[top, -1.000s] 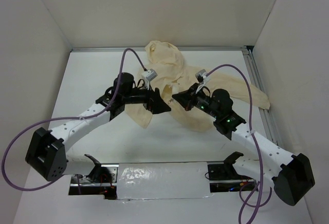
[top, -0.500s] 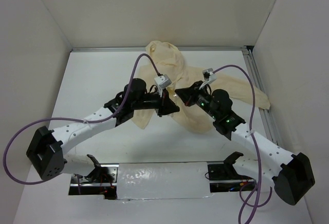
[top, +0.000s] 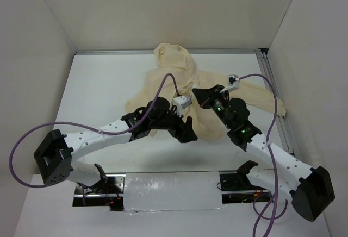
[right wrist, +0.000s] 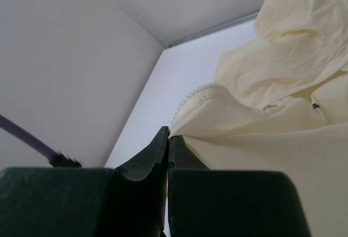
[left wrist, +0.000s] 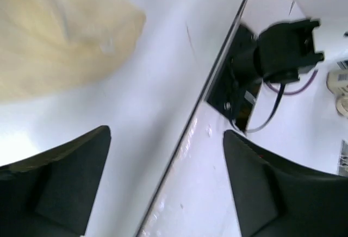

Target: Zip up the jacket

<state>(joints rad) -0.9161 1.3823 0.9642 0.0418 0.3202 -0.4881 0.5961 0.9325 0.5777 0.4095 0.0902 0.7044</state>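
Beside the near hem of the jacket (top: 179, 79), which lies spread on the surface (top: 103, 85), the left pincer (left wrist: 167, 133) has swung off the cloth and hangs wide open, empty. The right pincer (right wrist: 167, 135) stays pinched on the jacket's toothed edge, so zipping likely needs a fresh left grip.

Lab test cell: white panels (top: 163, 8) boxing a white table (top: 103, 79).

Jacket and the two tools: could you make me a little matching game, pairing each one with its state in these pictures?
Things:
1. jacket
2. left tool
3. right tool

States:
a. open, holding nothing
b. shut, pinching a fabric edge
c. pale yellow, lying crumpled

Pairs: 1-c, 2-a, 3-b
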